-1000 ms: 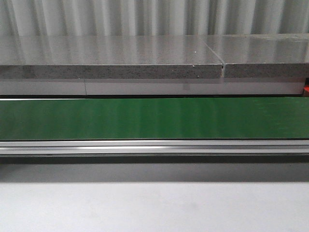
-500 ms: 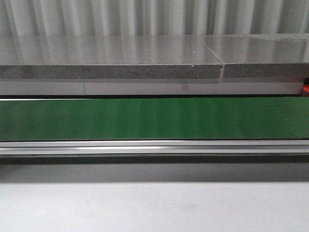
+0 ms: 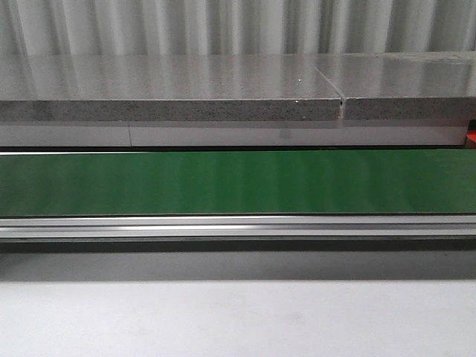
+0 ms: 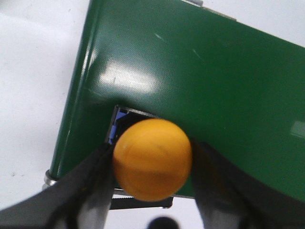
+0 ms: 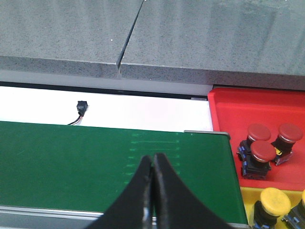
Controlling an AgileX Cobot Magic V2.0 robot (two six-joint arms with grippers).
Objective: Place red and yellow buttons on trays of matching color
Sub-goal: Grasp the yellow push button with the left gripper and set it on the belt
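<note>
In the left wrist view a yellow button [image 4: 152, 160] with a black and blue base sits at the end of the green belt [image 4: 214, 81]. My left gripper [image 4: 153, 164] has its two black fingers pressed on either side of the yellow cap. My right gripper [image 5: 153, 164] is shut and empty above the green belt [image 5: 71, 162]. To its side a red tray [image 5: 228, 102] holds three red buttons [image 5: 263, 151]. A yellow tray [image 5: 247, 198] beside it holds yellow buttons [image 5: 272, 200]. The front view shows no gripper or button, only a corner of the red tray.
The front view shows the green belt [image 3: 238, 182] with an aluminium rail [image 3: 238, 225] along its near side and a grey stone shelf [image 3: 171, 89] behind it. A small black connector with wires [image 5: 81, 107] lies on the white surface beyond the belt.
</note>
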